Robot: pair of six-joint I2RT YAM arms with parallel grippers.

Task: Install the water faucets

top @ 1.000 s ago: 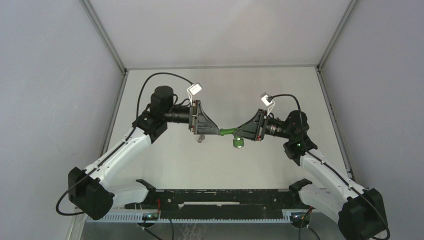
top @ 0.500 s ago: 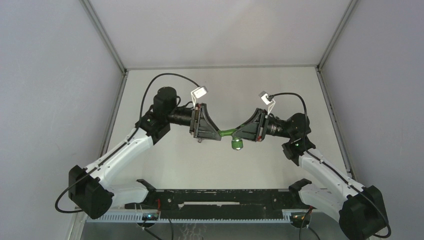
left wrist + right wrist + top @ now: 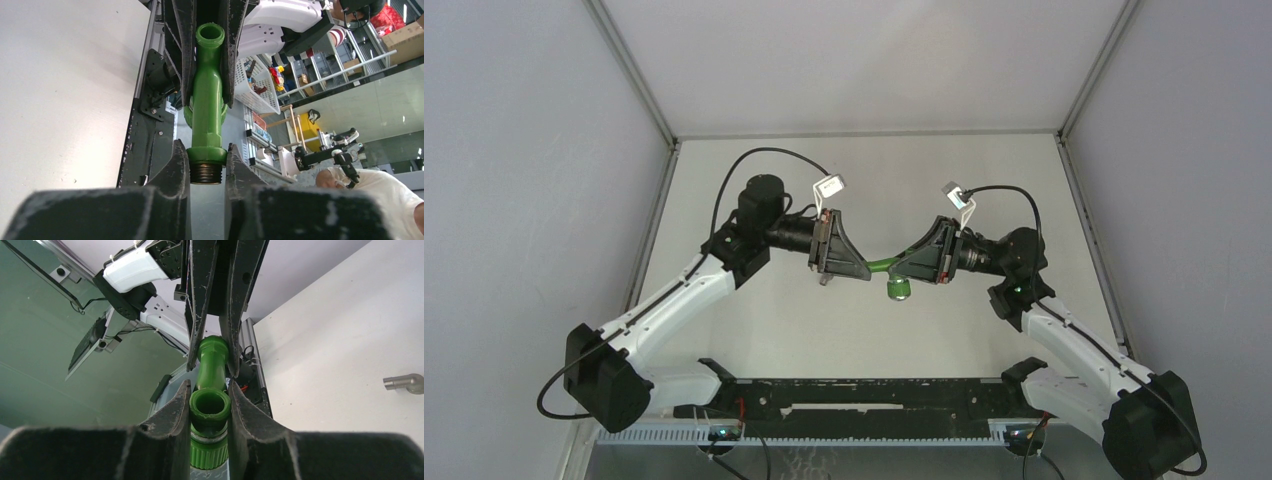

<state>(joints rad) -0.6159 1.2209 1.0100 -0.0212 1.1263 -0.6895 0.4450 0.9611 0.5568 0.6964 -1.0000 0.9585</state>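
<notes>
The green tap [image 3: 881, 266] is up off the desk [image 3: 874, 180], held level in the air over its middle, with one hand on each end. The two arms reach in from either side and their hands meet tip to tip, the tap bridging the short space between them.

The left hand [image 3: 864, 270] is closed on the tap's left end. In the left wrist view its two fingers [image 3: 175, 170] press on either side of the six-sided green collar, and the dark threaded stub pokes out just past them towards the camera. From there the green body runs straight away from the wrist, with its open round mouth at the far end.

The right hand [image 3: 905, 264] is closed on the tap's right end. In the right wrist view its fingers [image 3: 177, 412] clamp the body right beside the open mouth, with the ribbed round knob showing just below, between the same fingers. Further along the tap, the left hand's black fingers pinch the far end. From above, the knob sits just on the near side of the right hand's tips.

The grey metal elbow fitting [image 3: 405, 383] lies on the desk, apart from the tap and from both hands. In the top view it shows as a small grey piece just on the near side of the left hand.
</notes>
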